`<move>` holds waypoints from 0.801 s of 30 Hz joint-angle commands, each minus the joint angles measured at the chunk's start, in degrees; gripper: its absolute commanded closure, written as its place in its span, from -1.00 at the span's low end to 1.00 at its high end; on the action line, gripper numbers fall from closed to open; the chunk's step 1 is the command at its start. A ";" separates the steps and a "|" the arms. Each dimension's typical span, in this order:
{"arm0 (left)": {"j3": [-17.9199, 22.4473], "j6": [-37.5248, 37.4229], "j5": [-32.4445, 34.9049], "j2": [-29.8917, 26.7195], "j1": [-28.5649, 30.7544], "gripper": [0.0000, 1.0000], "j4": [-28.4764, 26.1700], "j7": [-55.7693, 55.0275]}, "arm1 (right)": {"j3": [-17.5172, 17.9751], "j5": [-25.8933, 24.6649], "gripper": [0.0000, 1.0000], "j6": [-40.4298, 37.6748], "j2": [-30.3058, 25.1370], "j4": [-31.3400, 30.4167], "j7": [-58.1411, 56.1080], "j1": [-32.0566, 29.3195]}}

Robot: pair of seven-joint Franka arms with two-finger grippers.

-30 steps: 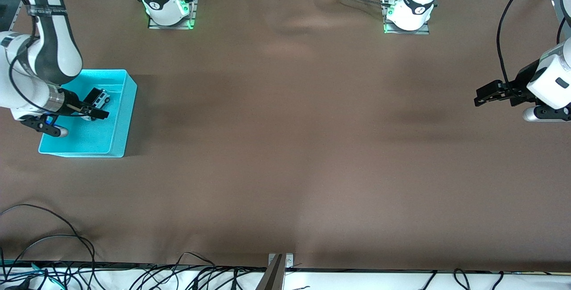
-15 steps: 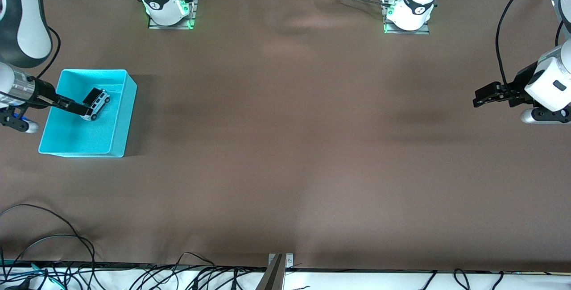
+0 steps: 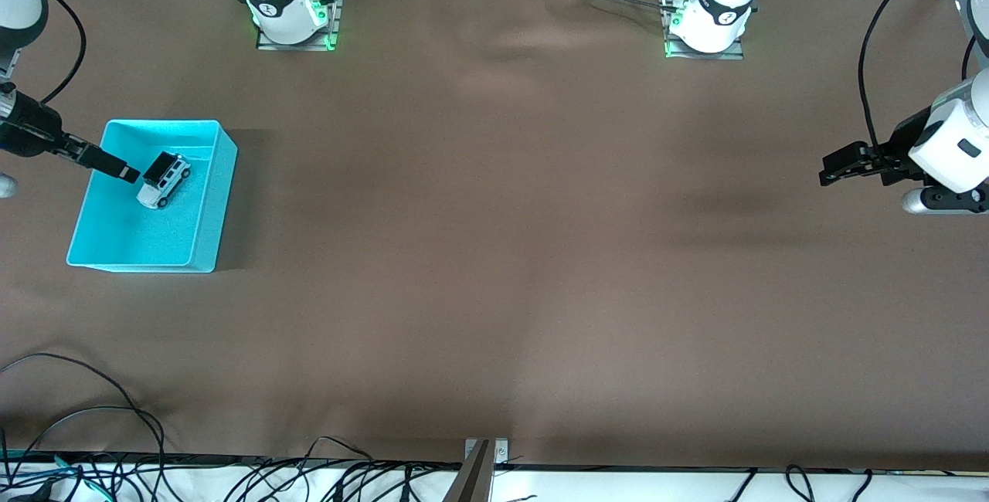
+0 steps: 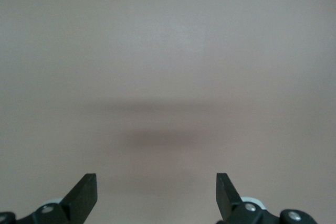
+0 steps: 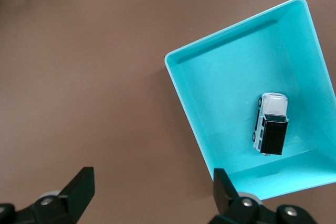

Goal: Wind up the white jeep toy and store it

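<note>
Along the camera's edge of the table (image 3: pixel 494 293) lie loose black cables (image 3: pixel 77 440), and a brown cloth covers the whole top. Farther up, toward the right arm's end, sits the turquoise bin (image 3: pixel 209 201). The jeep (image 3: pixel 164 180) rests on its wheels inside the bin, on the floor in the half farther from the camera, its black roof up; nothing touches it. The right gripper (image 3: pixel 124 173) hangs over the bin's outer rim just beside the jeep, its fingers (image 5: pixel 79 187) spread wide and empty. Toward the left arm's end, the left gripper (image 3: pixel 838 166) waits over bare cloth, its fingers (image 4: pixel 84 192) also wide apart with nothing between them. Farthest up stand the two arm bases (image 3: pixel 290 11), lit green.
</note>
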 commanded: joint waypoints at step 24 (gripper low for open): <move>0.10 -0.13 -0.82 -0.31 -0.03 -1.00 -0.24 0.48 | 2.44 2.62 -1.00 -11.92 -2.76 10.14 -0.44 3.11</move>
